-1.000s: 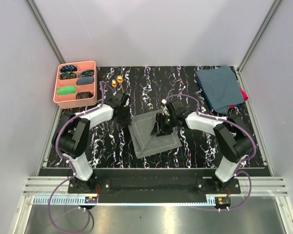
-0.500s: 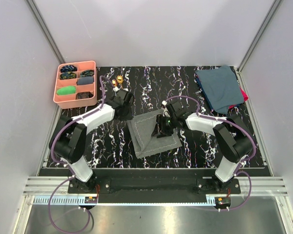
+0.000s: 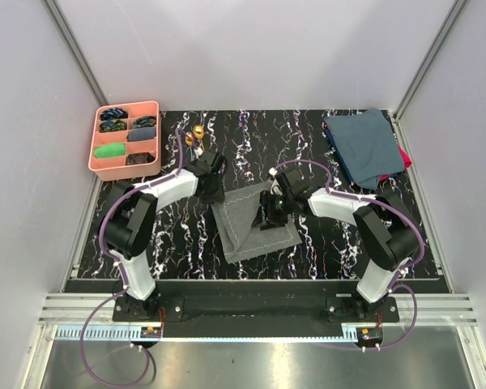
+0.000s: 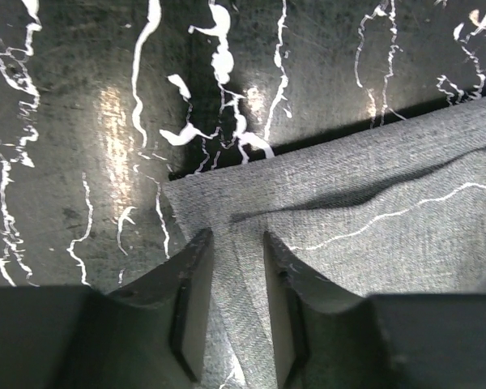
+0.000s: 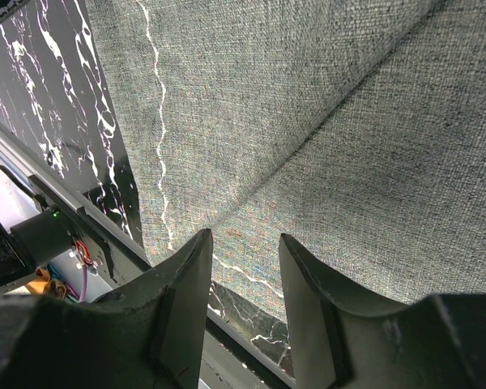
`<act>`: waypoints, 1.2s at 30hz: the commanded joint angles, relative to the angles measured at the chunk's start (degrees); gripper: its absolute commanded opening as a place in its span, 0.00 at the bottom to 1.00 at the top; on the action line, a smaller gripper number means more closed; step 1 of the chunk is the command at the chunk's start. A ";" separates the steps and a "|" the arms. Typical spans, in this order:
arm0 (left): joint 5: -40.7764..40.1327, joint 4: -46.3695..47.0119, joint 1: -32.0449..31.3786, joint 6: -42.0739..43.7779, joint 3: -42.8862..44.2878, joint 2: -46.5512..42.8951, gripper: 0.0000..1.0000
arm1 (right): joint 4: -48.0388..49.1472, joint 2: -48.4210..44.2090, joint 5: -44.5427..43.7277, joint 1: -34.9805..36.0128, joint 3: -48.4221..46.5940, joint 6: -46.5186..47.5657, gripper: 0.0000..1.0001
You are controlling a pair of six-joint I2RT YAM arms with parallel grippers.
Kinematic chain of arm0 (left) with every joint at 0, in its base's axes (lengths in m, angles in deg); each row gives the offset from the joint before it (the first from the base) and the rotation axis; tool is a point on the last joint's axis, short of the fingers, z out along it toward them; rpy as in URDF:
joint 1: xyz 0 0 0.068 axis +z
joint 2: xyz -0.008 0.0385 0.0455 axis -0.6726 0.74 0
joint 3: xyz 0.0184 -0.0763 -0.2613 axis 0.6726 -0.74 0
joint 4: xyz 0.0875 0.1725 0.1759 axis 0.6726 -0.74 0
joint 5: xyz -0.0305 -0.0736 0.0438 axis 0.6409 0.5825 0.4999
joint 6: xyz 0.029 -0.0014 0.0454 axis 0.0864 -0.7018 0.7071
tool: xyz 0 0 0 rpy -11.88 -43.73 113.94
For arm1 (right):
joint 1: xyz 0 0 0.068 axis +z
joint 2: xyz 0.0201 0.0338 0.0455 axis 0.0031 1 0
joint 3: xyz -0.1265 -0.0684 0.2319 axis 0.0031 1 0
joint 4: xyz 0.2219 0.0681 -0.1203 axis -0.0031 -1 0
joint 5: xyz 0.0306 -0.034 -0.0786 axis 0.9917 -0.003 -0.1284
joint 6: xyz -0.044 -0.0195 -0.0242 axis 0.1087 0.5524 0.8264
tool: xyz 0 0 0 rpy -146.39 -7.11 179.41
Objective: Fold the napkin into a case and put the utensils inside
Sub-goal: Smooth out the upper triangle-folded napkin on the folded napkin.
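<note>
Left gripper [image 4: 235, 243] now at napkin [image 4: 373, 219] corner, jaws wider than before

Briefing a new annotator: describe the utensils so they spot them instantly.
Find the pink compartment tray at the far left corner of the table. Just right of it, on the black marbled surface, lie the utensils. They are the only small shiny gold pieces in view.
</note>
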 commanded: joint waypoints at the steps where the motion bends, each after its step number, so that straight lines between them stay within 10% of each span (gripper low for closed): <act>1: 2.31 2.81 -0.02 0.73 1.07 0.30 0.36 | 1.49 -2.21 0.44 -0.02 0.23 0.99 0.47; 22: 1.43 2.56 -0.02 0.37 1.95 0.92 0.00 | 1.41 -1.95 0.70 -0.02 0.31 1.08 0.47; 36: -1.64 0.80 0.24 0.37 1.33 -5.42 0.00 | 2.81 -1.59 2.02 0.15 0.23 0.38 0.45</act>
